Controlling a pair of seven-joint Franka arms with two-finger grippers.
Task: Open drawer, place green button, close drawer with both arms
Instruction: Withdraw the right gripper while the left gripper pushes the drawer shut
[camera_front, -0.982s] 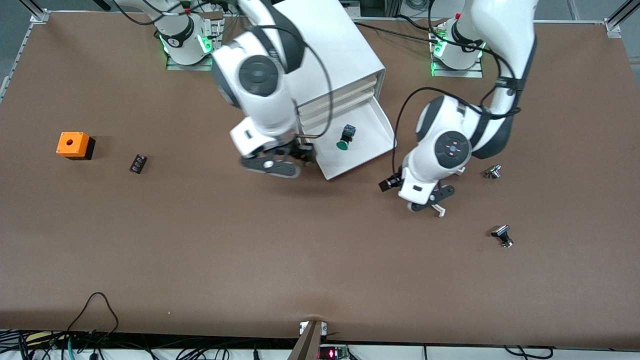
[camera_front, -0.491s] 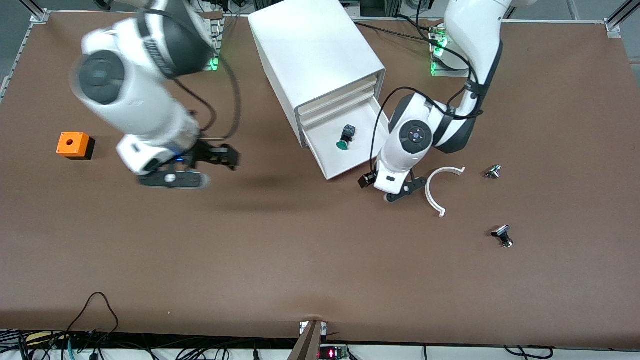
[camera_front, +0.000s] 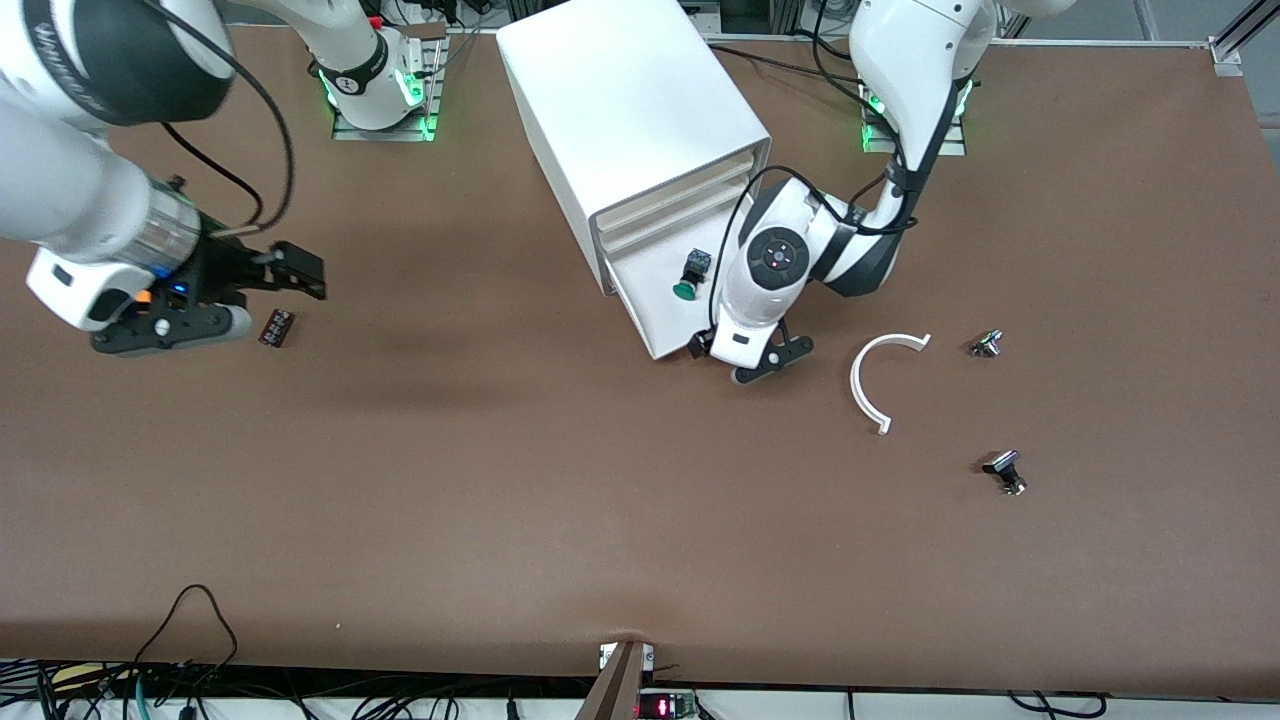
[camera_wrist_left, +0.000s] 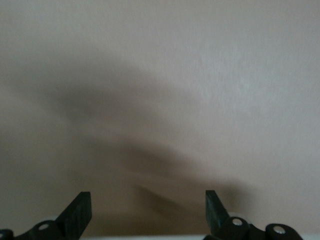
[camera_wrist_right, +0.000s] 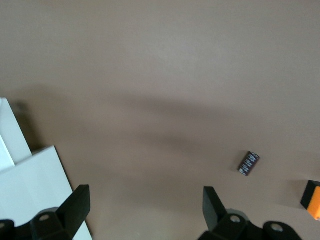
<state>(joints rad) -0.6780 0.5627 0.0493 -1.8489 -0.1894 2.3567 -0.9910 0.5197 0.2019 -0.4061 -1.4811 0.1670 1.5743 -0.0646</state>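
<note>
The white cabinet (camera_front: 630, 100) has its lowest drawer (camera_front: 655, 320) pulled open. In it lies the button (camera_front: 688, 282) on its side, green cap toward the front camera. My left gripper (camera_front: 768, 362) hangs low at the drawer's front corner toward the left arm's end, open and holding nothing. In the left wrist view its fingers (camera_wrist_left: 80, 210) stand wide before a pale blurred surface. My right gripper (camera_front: 170, 330) is open and empty, over the table toward the right arm's end, well apart from the drawer. Only brown table lies between its fingers (camera_wrist_right: 77, 205) in the right wrist view.
A white curved strip (camera_front: 862, 385) lies on the table beside the left gripper. Two small silver-and-black parts (camera_front: 985, 343) (camera_front: 1005, 470) lie toward the left arm's end. A small black part (camera_front: 276, 328) (camera_wrist_right: 248, 163) lies by the right gripper, and an orange box (camera_wrist_right: 312, 200) shows beside it.
The right arm swung away from the drawer to its own end of the table. The left arm moved in to the drawer's front corner, uncovering the white curved strip. Both grippers stayed open.
</note>
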